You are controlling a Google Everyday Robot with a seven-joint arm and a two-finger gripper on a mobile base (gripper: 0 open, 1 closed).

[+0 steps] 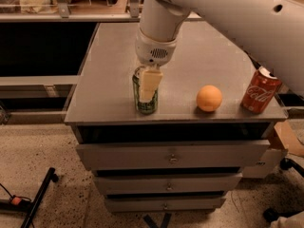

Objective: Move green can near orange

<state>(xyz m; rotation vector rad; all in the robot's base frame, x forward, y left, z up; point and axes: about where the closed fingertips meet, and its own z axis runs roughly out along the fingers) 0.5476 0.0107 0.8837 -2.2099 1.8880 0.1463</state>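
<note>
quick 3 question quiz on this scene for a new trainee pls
1. True or false: the gripper is down at the green can on the cabinet top.
2. What sits between the green can and the red cola can? A) the orange B) a mug C) nothing
3. How many cans stand on the cabinet top?

Key: 1 true; 2 A; 3 two
</note>
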